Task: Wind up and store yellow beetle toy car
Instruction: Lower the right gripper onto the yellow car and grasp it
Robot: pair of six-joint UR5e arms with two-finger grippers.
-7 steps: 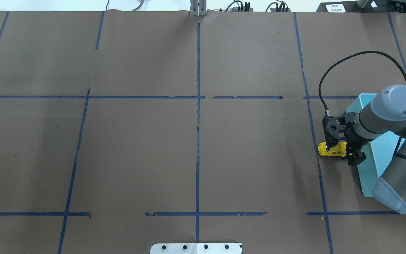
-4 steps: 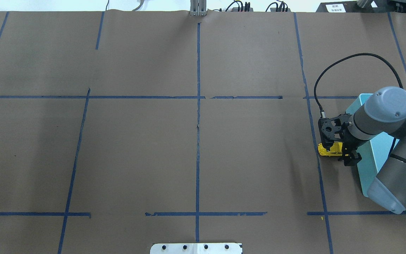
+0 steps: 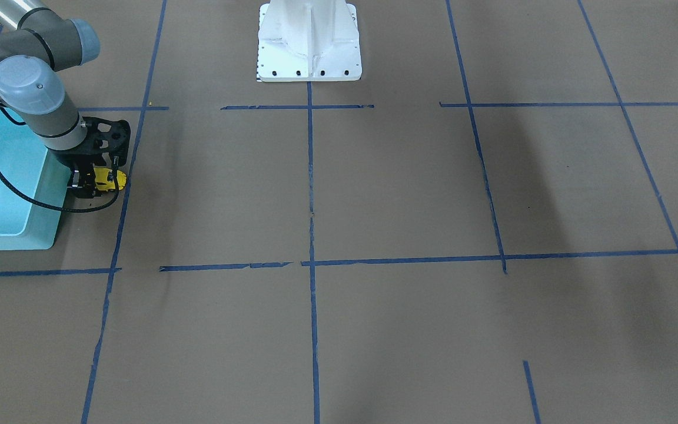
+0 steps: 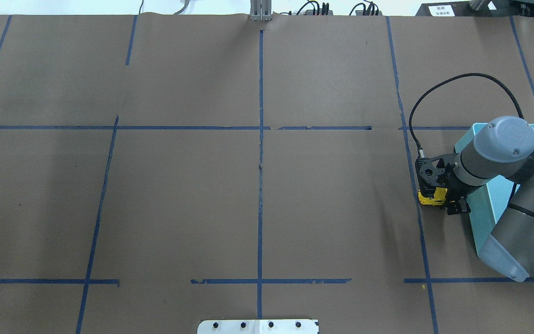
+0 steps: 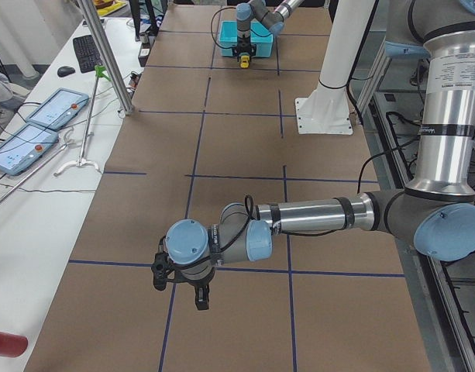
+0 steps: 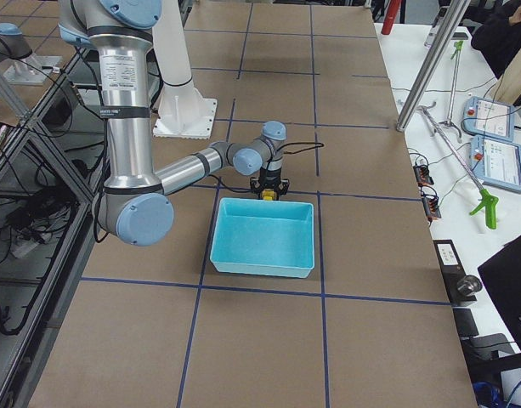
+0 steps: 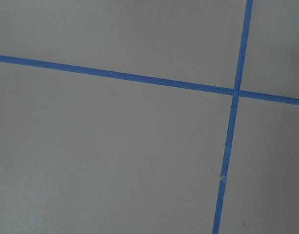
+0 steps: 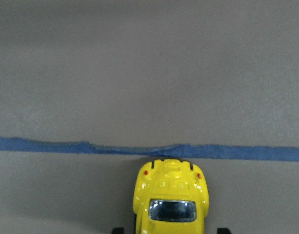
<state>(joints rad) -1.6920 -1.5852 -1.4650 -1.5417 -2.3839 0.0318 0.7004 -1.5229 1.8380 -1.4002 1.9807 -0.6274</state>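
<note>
Right wrist-mounted view: yellow beetle toy car (image 8: 171, 204) at bottom centre, long axis running up the frame, one end nearly at the blue tape line (image 8: 66, 145).
Right end effector (image 4: 444, 200): released, straddling the car's flanks, slim gaps showing.
Car's place: on the worktop (image 4: 179, 195), far right of the overhead frame, just left of the teal bin (image 6: 260, 263).
Bin contents: nothing seen inside.
Left end effector (image 5: 183, 288): well apart from the car; grip cannot be told.

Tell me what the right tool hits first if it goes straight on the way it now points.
Probably the yellow beetle toy car, which sits between the fingers under the right tool. Depth is unclear; they could touch the brown paper first.
</note>
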